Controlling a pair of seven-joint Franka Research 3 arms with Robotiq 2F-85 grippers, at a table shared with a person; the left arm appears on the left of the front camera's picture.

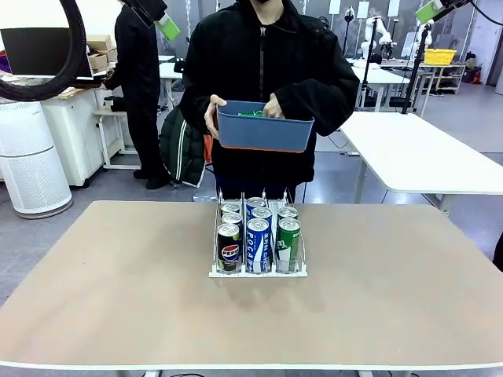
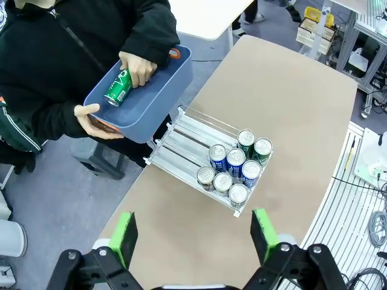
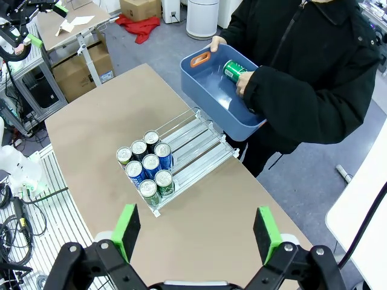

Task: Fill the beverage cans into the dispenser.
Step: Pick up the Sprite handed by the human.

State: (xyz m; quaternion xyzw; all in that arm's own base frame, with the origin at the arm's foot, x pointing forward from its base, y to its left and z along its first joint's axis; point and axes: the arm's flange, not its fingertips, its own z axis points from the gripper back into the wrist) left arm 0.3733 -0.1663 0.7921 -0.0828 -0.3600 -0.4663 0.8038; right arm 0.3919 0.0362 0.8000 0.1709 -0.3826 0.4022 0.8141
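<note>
The dispenser (image 1: 257, 272) stands mid-table, its three lanes holding several beverage cans (image 1: 258, 236): black Pepsi on the left, blue-and-white in the middle, green on the right. From above, these cans (image 2: 235, 162) (image 3: 149, 164) crowd the rack's near end, while the far lanes of the dispenser (image 2: 188, 136) (image 3: 201, 141) lie bare. A person at the far edge holds a blue tub (image 1: 264, 132) (image 2: 164, 89) (image 3: 211, 84), one hand on a green can (image 2: 118, 88) (image 3: 233, 70) inside it. My left gripper (image 2: 193, 235) (image 1: 163, 22) and right gripper (image 3: 196, 231) (image 1: 432, 9) hang open and empty, high above the table.
The tan table (image 1: 118, 298) has wide bare room on both sides of the rack. Behind the person stands a white table (image 1: 428, 153). Another person (image 1: 140, 86) stands far back left, beside a white air purifier (image 1: 31, 161).
</note>
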